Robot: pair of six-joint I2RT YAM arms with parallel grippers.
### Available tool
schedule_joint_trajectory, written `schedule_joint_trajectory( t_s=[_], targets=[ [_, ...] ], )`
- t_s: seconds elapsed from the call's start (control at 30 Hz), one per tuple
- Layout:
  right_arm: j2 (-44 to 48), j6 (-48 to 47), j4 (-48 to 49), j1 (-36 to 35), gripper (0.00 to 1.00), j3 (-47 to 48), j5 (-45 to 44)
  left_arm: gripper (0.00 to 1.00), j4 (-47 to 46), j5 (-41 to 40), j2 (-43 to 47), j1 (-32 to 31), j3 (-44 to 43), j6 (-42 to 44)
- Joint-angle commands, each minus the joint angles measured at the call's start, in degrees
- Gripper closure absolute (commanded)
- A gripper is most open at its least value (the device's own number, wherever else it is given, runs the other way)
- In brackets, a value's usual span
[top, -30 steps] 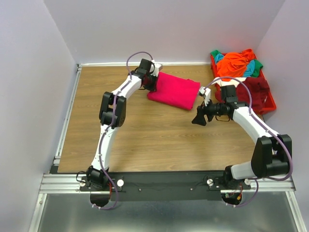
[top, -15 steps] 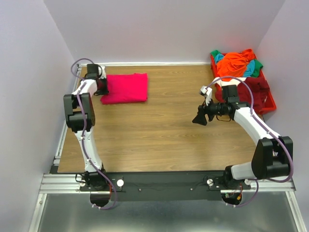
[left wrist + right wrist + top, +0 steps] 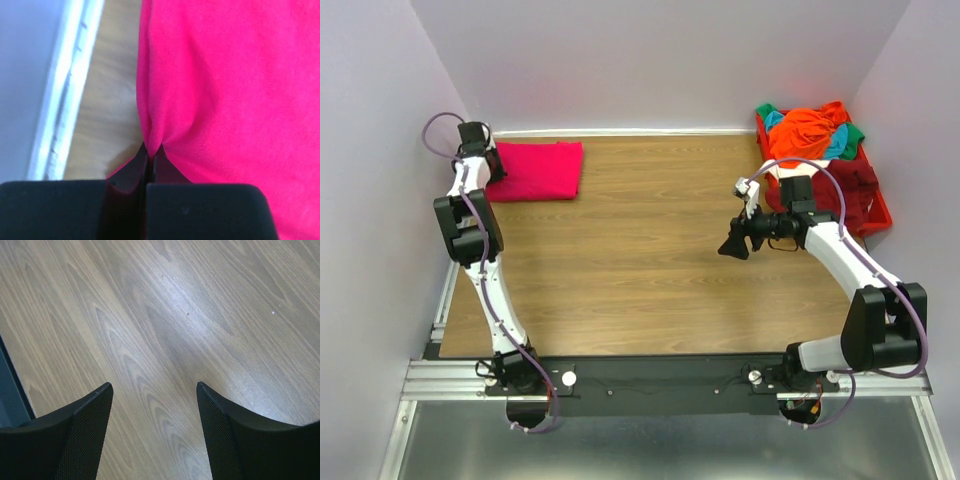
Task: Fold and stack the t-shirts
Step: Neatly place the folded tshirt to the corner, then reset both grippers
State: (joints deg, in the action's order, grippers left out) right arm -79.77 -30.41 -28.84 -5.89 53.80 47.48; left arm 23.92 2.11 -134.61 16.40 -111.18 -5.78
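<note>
Since 0.5 s ago the L arm [image 3: 470, 225] has swung further from the red bin [image 3: 880, 212], dragging the magenta t-shirt [image 3: 538, 170] w/ it; the R arm [image 3: 835, 250] hasn't shifted. 1 magenta t-shirt, folded to a rough rectangle, soft matte knit, lies flat on the wood-grain worktop [image 3: 640, 250] at the far corner, the full width away from the bin. L fingers [image 3: 131, 172] are pinched tight together on a puckered bit of its edge, cloth bunching into a ridge at the tips. R fingers [image 3: 85, 440], 2 black pads w/ fine mesh texture, are spread wide w/ nothing between them but bare worktop; they hang near the bin, on its worktop side. Bin: 1, hard red plastic, rectangular. In it a crumpled heap of t-shirts [image 3: 815, 125]: orange on top, teal & green at the far end, dark maroon at the near end; exact no. of shirts can't be told.
</note>
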Motion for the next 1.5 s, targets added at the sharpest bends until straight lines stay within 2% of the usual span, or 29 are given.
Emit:
schedule_joint_trajectory(
  t_s=[0.0, 0.07, 0.13, 0.17, 0.33, 0.43, 0.47, 0.57, 0.63, 0.67, 0.7, 0.73, 0.8, 0.87, 0.9, 0.97, 1.03, 1.13, 1.17, 1.3, 1.37, 1.47],
  targets=[
    [1.63, 0.18, -0.95, 0.35, 0.25, -0.63, 1.38, 1.0, 3.76, -5.35, -4.25, -0.23, -7.55, 1.38],
    [1.63, 0.18, -1.04, 0.35, 0.25, -0.63, 1.38, 1.0, 4.73, -6.59, -5.05, -0.14, -9.58, 1.91],
    [1.63, 0.18, -1.04, 0.35, 0.25, -0.63, 1.38, 0.83, 5.08, -7.99, -5.49, 0.03, -11.34, 2.0],
    [1.55, 0.09, -1.04, 0.27, 0.25, -0.63, 1.3, 0.65, 4.99, -8.43, -4.88, 0.03, -12.04, 2.0],
    [1.54, -0.43, -1.04, 0.35, 0.25, -0.71, 0.33, 0.27, 2.72, -8.61, 1.7, -0.14, -11.79, 0.6],
    [1.72, -0.7, -1.04, 0.44, 0.24, -0.71, -0.55, 0.24, -2.97, -9.23, 11.62, -0.41, -5.13, -0.9],
    [1.98, -0.96, -1.04, 0.44, 0.23, -0.71, -1.07, 0.24, -4.92, -9.05, 17.91, -0.76, 0.46, -0.64],
    [3.38, -1.58, -0.96, 0.35, 0.2, -0.71, -3.96, 0.2, -11.6, -7.56, 27.87, -2.95, 10.24, 0.68],
    [4.35, -1.32, -0.6, 1.14, 0.18, 0.07, -8.36, 0.16, -18.16, -2.75, 38.24, -4.01, 22.27, -0.54],
    [5.57, 0.77, 0.01, 1.67, 0.16, 0.77, -10.9, 0.16, -21.17, -2.72, 45.41, -4.19, 31.71, -0.55],
    [6.28, 2.01, 0.19, 2.98, 0.11, 1.39, -12.14, 0.13, -23.63, 5.45, 48.96, -4.19, 36.42, -2.9],
    [7.42, 3.16, 0.45, 3.6, 0.0, 2.53, -13.37, 0.04, -29.58, 7.28, 52.39, -4.19, 40.99, -5.79],
    [11.36, 6.75, 2.28, 4.83, 0.0, 2.89, -19.23, 0.03, -34.62, 13.67, 61.25, -4.1, 52.22, -6.43],
    [14.01, 8.17, 3.52, 5.01, 0.0, 2.8, -24.08, 0.02, -37.97, 16.15, 66.12, -4.19, 57.45, -7.31],
    [15.59, 10.44, 4.83, 5.1, 0.0, 2.97, -29.15, 0.02, -38.59, 20.09, 70.4, -4.19, 61.56, -6.79],
    [19.2, 14.4, 6.68, 5.1, 0.0, 2.71, -34.8, 0.02, -40.62, 23.54, 74.29, -4.62, 65.1, -7.4],
    [21.05, 25.28, 8.97, 5.1, 0.0, 2.8, -46.48, 0.02, -41.76, 27.94, 79.66, -5.85, 69.24, -8.19],
    [22.46, 33.46, 9.15, 5.19, 0.0, 3.5, -51.17, 0.02, -42.73, 30.06, 85.9, -8.58, 73.81, -6.8],
    [22.81, 36.54, 9.15, 5.19, 0.0, 3.5, -52.05, 0.02, -41.6, 29.45, 89.22, -11.45, 75.39, -3.39],
    [22.46, 41.04, 9.06, 5.19, 0.0, 3.15, -57.4, 0.02, -36.76, 17.36, 96.44, -19.38, 78.12, 2.78],
    [22.46, 41.22, 9.07, 5.1, 0.0, 2.45, -59.77, 0.02, -34.04, 12.68, 98.91, -21.66, 79.26, 4.72],
    [22.72, 40.79, 9.06, 5.19, 0.0, 1.57, -60.4, 0.02, -32.8, 11.25, 99.63, -22.29, 78.84, 4.55]
  ],
)
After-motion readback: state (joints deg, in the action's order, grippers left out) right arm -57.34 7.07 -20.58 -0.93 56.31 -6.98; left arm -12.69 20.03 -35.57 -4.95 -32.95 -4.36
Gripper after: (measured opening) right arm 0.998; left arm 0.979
